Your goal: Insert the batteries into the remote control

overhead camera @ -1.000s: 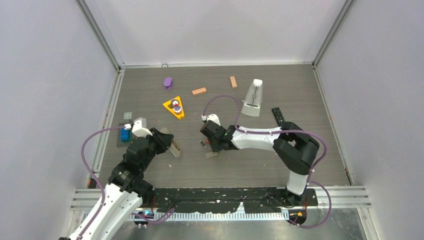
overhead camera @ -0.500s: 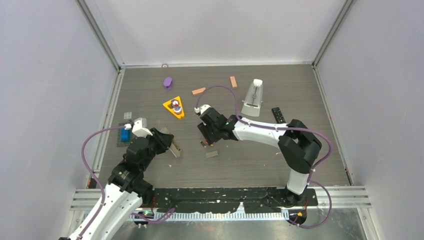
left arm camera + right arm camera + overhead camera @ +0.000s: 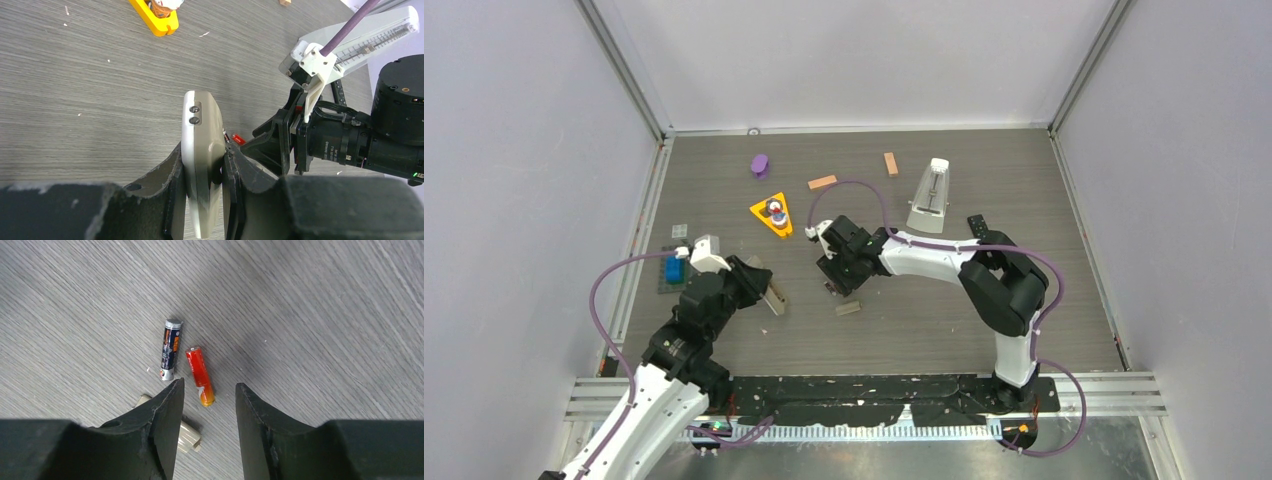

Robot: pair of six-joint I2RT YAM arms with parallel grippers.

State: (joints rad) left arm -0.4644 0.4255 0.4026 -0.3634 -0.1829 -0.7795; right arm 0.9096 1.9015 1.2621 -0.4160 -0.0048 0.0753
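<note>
My left gripper [image 3: 202,156] is shut on a beige remote control [image 3: 201,135], held on edge well above the table; in the top view the remote control [image 3: 774,298] sticks out of this gripper [image 3: 759,287]. Two batteries lie side by side on the table, one dark [image 3: 170,350] and one red-orange [image 3: 200,375]. My right gripper [image 3: 209,389] hangs open just over them, with the red-orange one's near end between its fingertips. In the top view this gripper [image 3: 834,281] covers them. A beige battery cover [image 3: 189,436] lies partly under its left finger.
The battery cover [image 3: 848,308] lies near the table's middle. Further back are a yellow triangle toy [image 3: 772,215], a purple piece [image 3: 760,165], two orange-brown blocks [image 3: 822,182] [image 3: 890,163], a white metronome [image 3: 929,197] and a slim black remote [image 3: 978,226]. A blue item [image 3: 673,269] sits at the left edge.
My right gripper has opened and moved back and left, away from the battery cover and over the batteries. The left arm and the remote control have stayed put.
</note>
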